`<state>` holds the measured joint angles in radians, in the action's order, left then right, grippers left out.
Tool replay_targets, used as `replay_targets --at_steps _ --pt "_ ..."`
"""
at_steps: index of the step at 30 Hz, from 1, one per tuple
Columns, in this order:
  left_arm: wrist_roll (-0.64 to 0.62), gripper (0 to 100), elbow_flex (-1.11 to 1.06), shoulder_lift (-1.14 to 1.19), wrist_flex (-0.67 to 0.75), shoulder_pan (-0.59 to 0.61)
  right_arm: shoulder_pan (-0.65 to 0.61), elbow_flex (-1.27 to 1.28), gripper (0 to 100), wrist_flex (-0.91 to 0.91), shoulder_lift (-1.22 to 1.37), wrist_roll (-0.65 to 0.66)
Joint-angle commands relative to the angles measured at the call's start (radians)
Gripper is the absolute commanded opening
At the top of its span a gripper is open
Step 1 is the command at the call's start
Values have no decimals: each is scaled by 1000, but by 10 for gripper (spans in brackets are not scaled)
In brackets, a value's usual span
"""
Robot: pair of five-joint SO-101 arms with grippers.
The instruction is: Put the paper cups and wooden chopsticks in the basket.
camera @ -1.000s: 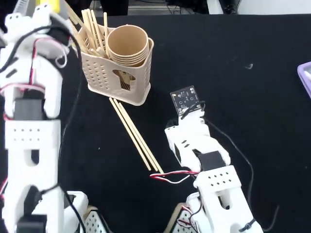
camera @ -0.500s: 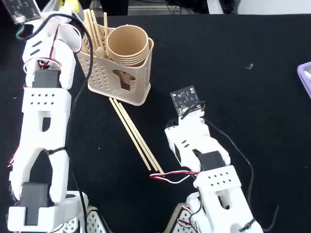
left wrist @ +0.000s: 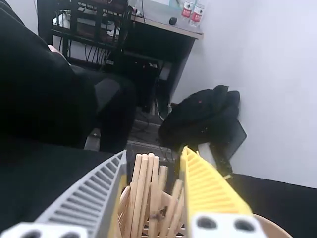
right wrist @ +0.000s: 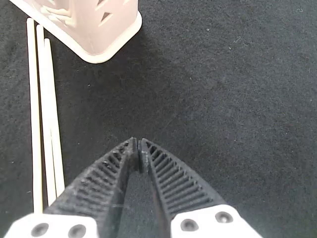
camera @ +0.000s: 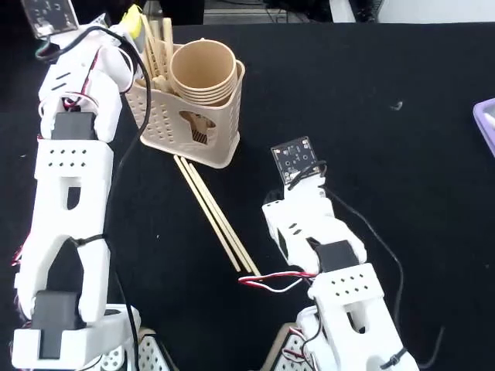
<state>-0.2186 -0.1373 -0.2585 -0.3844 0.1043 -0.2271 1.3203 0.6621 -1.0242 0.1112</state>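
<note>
A beige perforated basket point(camera: 179, 124) stands at the back left of the black table and holds a stack of paper cups point(camera: 203, 68) point(left wrist: 270, 229). Several wooden chopsticks point(camera: 158, 48) point(left wrist: 144, 193) stand in the basket beside the cups. My left gripper point(camera: 147, 22) point(left wrist: 153, 157) is over the basket's back corner, its grey and yellow fingers part open around that upright bundle. Three more chopsticks point(camera: 216, 218) point(right wrist: 45, 119) lie flat on the table in front of the basket. My right gripper point(right wrist: 137, 145) hovers low beside them, shut with nothing in it, tips toward the basket's corner point(right wrist: 99, 29).
The right arm point(camera: 325, 247) sits at the table's front middle, with red and white wires point(camera: 271, 280) near the loose chopsticks' ends. A purple object point(camera: 487, 124) pokes in at the right edge. The black cloth to the right is bare.
The left arm swung from the table's left edge over to the basket, and the chopsticks in it now stand more upright and gathered. The right arm stayed put.
</note>
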Motion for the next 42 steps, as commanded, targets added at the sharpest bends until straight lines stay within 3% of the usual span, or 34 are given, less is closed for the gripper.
replay_targets --at_steps 1,5,8,11,13,15,19,25,30,42 --pt "9 177 53 -78 -15 4 -8 -7 15 -23 1 8" --pt "12 108 53 -210 -161 22 -8 -7 15 -23 1 8" --pt "14 66 30 -324 -374 97 -9 -7 15 -21 -4 8" --pt "14 71 -91 -425 -624 191 -12 -13 15 -12 -5 8" --pt "8 83 -228 -470 -698 223 -15 -33 15 23 -5 8" --pt "14 88 -400 -503 -675 229 -52 -73 16 86 -4 8" --pt "14 88 -734 -534 -474 255 -175 -131 23 186 -1 8" --pt "-32 88 -1021 -534 -236 257 -353 -97 221 201 2 3" --pt "-64 88 -1069 -529 -193 245 -460 -64 216 137 16 -20" --pt "-64 85 -1072 -535 -195 245 -466 -260 217 97 475 -58"
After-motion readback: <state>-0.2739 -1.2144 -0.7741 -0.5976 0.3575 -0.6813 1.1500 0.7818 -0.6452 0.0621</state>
